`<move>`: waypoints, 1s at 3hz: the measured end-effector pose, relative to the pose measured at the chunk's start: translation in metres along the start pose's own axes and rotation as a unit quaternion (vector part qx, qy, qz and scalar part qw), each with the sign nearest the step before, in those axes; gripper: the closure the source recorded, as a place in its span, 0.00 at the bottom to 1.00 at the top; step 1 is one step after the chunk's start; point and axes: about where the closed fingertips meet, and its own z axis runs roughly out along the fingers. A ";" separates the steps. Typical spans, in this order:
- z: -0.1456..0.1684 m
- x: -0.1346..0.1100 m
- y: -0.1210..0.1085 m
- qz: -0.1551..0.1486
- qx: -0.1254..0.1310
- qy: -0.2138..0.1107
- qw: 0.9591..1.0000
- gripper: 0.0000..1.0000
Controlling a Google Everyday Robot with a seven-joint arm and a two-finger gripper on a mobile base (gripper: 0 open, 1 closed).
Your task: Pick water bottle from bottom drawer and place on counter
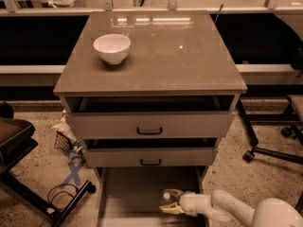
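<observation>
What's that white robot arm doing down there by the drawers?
The white robot arm is reaching low into the pulled-out, shallow grey-brown bottom drawer. Its gripper is right at a small clear plastic water bottle with a white cap, which is in that drawer and not lifted out yet. The glossy grey-brown counter on top holds a round white bowl near its back left.
</observation>
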 end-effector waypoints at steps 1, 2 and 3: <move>0.010 0.003 -0.001 0.003 -0.003 -0.001 1.000 0.72; 0.005 -0.006 0.002 0.021 0.001 0.000 1.000 0.95; -0.019 -0.035 0.021 0.063 -0.016 -0.009 0.998 1.00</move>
